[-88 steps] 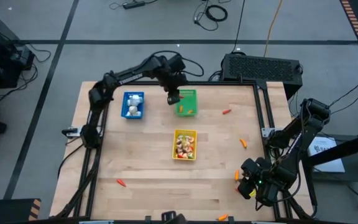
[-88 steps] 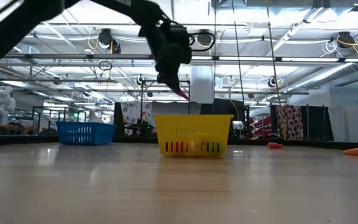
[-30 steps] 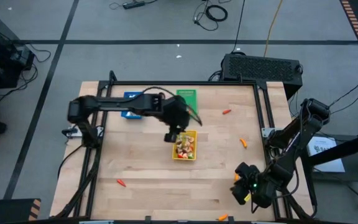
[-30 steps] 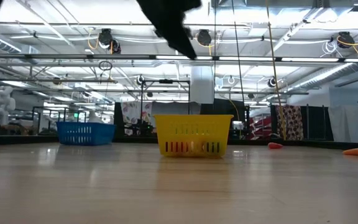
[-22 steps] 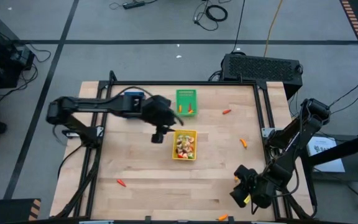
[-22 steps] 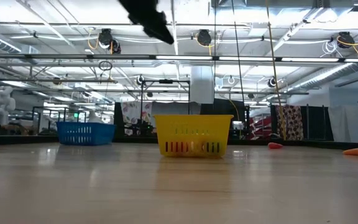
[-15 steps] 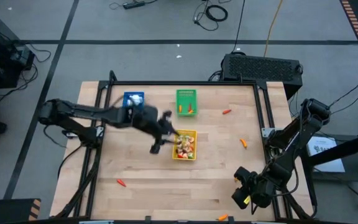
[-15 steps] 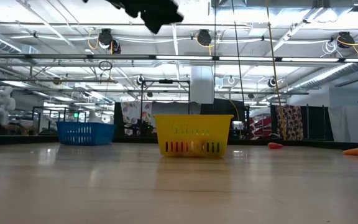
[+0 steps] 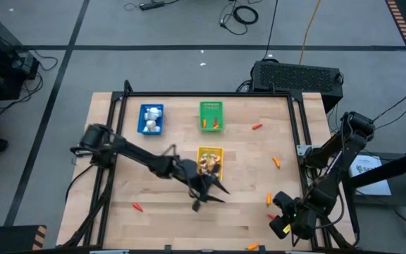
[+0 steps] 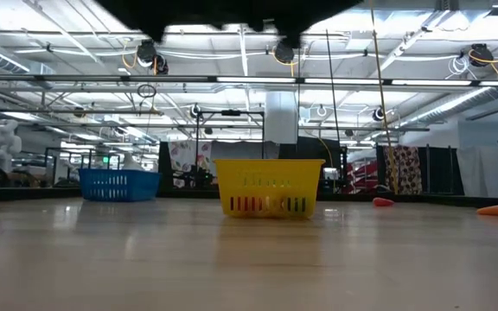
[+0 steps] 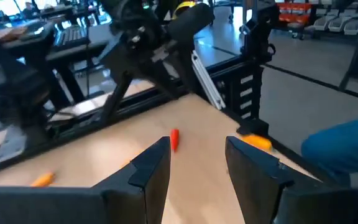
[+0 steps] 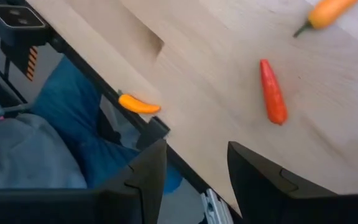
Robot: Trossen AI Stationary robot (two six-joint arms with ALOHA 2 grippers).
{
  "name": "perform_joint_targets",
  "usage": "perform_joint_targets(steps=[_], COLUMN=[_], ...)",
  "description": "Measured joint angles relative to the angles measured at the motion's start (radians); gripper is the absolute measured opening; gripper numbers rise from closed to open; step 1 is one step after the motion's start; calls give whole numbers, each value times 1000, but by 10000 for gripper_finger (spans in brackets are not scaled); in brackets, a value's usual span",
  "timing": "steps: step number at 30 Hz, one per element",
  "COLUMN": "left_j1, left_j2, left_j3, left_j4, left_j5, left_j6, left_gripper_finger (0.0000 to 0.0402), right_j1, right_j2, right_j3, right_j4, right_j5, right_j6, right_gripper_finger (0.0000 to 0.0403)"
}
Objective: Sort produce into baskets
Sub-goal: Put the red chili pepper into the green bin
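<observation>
High view: the wooden table [image 9: 154,212] carries three baskets: the blue basket [image 9: 151,118] with white bulbs, the green basket [image 9: 211,116] with orange pieces, and the yellow basket [image 9: 209,161], partly covered by the left arm. The left gripper [image 9: 198,203] hangs over the table's near middle. The right gripper [image 9: 282,226] sits at the near right corner. Loose peppers [image 9: 139,207] lie scattered about the board.

Low view: only here do the yellow basket's [image 10: 271,187] side slots show, with coloured produce behind them; the blue basket [image 10: 119,184] stands farther left, and a dark arm crosses the top edge.

Left wrist view: the left gripper's [image 11: 197,163] fingers stand parted with nothing between them; a red piece [image 11: 174,139] and an orange piece [image 11: 254,142] lie on the table beyond.

Right wrist view: the right gripper's [image 12: 194,163] fingers are likewise apart and empty, above the table edge; a red pepper [image 12: 273,99] lies on the wood, and an orange piece [image 12: 139,104] at the table's edge.
</observation>
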State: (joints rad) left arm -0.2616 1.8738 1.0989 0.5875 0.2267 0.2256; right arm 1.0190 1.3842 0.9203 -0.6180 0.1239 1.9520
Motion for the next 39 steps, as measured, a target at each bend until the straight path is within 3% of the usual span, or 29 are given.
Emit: perform_joint_targets(steps=[5, 9, 14, 21, 26, 29, 33, 39], left_j1=[-31, -29, 15, 85, 100, 100, 74, 20], left_j2=[193, 370, 570, 791, 859, 863, 859, 841], left_j3=[287, 555, 846, 1158, 1257, 1257, 1257, 1258], left_j4=[-169, -417, -555, -680, -684, -696, -821, -875], left_j5=[-37, -53, -46, 123, 124, 134, 129, 34], left_j6=[13, 116, 270, 291, 334, 331, 330, 279], left_gripper_finger=[162, 162, 162, 162, 162, 162, 162, 162], right_j1=[18, 39, 74, 113, 124, 124, 124, 124], right_j2=[6, 26, 56, 92, 101, 101, 118, 191], right_j3=[0, 0, 0, 0, 0, 0, 0, 0], right_j4=[-25, -25, -18, -16, -25, -51, -82, -84], right_j5=[0, -18, -24, -23, -20, 24, 74, 44], right_j6=[12, 27, 35, 60, 49, 1, -126, -311], right_gripper_finger=[160, 160, 160, 160, 160, 160, 160, 160])
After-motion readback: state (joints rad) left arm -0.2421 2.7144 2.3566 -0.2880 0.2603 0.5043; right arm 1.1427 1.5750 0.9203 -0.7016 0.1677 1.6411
